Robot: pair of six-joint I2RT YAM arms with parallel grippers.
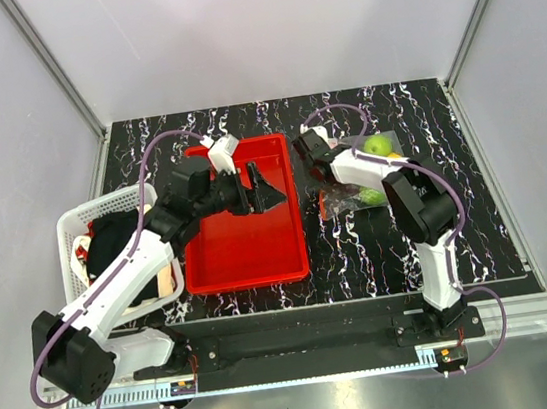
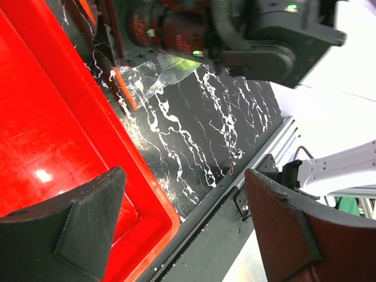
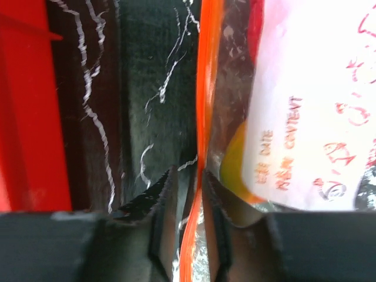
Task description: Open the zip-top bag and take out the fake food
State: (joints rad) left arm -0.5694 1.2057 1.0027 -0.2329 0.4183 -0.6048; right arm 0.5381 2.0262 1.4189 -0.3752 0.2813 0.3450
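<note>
Left gripper (image 1: 267, 193) hovers over the red tray (image 1: 247, 268) near its 3 o'clock edge, fingers (image 2: 88, 205) wide apart, nothing between them. Zip-top bag (image 1: 339, 203) lies on the table (image 1: 477, 218) at 3 o'clock of the tray, just beside it. Fake food is inside: two green fruits (image 1: 379, 145), a yellow piece (image 3: 235, 158). Right gripper (image 3: 187, 182) is at the bag's mouth, fingers nearly together with the orange zip strip (image 3: 205, 88) running between them. Cannot tell if it's pinched. White basket (image 1: 102, 207) at the tray's 9 o'clock.
</note>
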